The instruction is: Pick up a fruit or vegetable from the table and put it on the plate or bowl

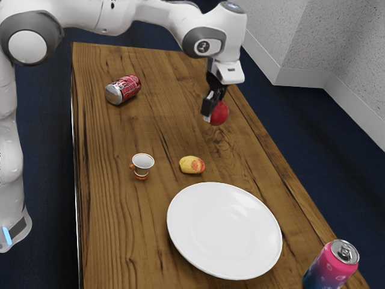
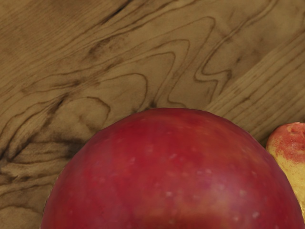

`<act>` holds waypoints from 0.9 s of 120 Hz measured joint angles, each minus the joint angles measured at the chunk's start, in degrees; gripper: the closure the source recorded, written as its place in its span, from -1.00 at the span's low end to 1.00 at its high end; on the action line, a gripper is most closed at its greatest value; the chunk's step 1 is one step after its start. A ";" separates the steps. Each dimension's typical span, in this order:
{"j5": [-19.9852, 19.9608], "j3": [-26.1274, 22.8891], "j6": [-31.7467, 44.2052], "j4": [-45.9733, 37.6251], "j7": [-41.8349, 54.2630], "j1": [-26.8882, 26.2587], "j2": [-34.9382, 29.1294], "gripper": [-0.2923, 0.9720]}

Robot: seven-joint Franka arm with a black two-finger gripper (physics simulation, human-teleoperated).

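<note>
My tool (image 1: 213, 112) is closed on the red apple (image 1: 221, 114), held over the worktop (image 1: 120, 198), well apart from the white plate (image 1: 224, 230). Yellow-red fruit (image 1: 192, 164) lies between them.

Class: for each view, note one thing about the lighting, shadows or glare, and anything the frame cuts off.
Exterior view: soft, even light; the white plate throws only a thin shadow on the table; the red can gleams at its metal end; the pink can is cut by the lower edge. Wrist view: no hard glare on the red apple, cropped by the lower edge.
</note>
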 joint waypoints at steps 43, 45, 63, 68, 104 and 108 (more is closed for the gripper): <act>0.52 -20.07 -1.14 2.30 -3.06 4.98 1.85 0.24; 0.85 -20.95 -1.20 3.30 -3.28 4.54 2.67 0.24; 4.61 -27.04 -2.47 12.66 -5.27 -5.71 10.32 0.25; 5.32 -27.37 -2.79 13.30 -5.78 -6.29 10.85 0.24; 8.93 -27.88 -4.31 13.84 -8.13 -8.19 11.39 -0.27; 9.07 -27.89 -4.43 13.81 -8.28 -8.20 11.38 -0.32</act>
